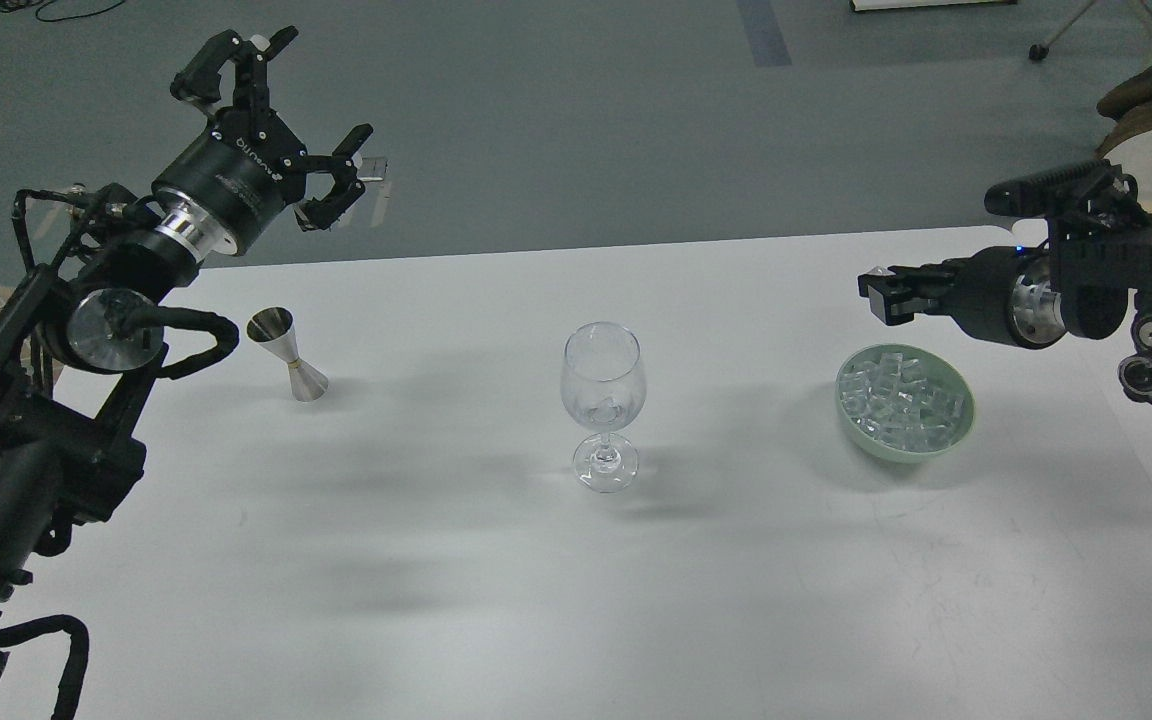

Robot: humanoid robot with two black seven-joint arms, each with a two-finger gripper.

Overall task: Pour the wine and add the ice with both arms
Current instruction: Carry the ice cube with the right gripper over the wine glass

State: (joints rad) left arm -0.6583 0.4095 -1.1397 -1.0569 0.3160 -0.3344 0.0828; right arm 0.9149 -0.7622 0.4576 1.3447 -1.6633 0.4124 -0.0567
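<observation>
A clear wine glass [603, 400] stands upright at the table's middle, with something small and glassy low in its bowl. The ice [898, 398] fills a pale green bowl [948, 440] to its right. My right gripper [878, 292] hovers above the bowl's far rim, pointing left; its dark fingers merge into one block, so what they hold is unclear. My left gripper [321, 95] is raised high beyond the table's far left edge, open, fingers spread and holding nothing. Below it a steel jigger [288, 355] stands on the table. The wine is not visible.
The white table [536, 600] runs to a far edge just behind the jigger and my right arm. A second tabletop adjoins at the far right. Grey floor lies beyond, with a chair base at top right.
</observation>
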